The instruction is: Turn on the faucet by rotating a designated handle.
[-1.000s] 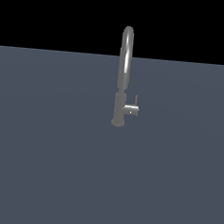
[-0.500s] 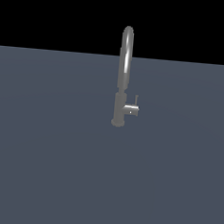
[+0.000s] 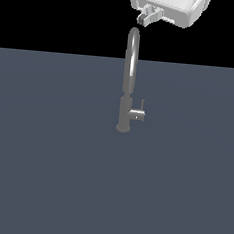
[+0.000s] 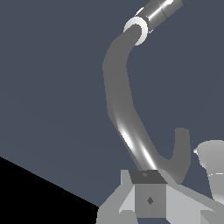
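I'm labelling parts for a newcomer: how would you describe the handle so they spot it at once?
Find the tall grey faucet standing alone on the dark flat surface. Low on its thick body, a short stub, the handle, sticks out toward the exterior view's right, with a thin pin pointing up. Unlike the arched spout, it is short and sideways.

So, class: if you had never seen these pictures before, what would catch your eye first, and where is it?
First the faucet, a tall grey tap with a high-arched spout standing alone in the middle of a plain dark surface. Next the white claw at the top of the exterior view, above the arch and not touching it. Last, the handle, a short stub on the body's side toward the exterior view's right.
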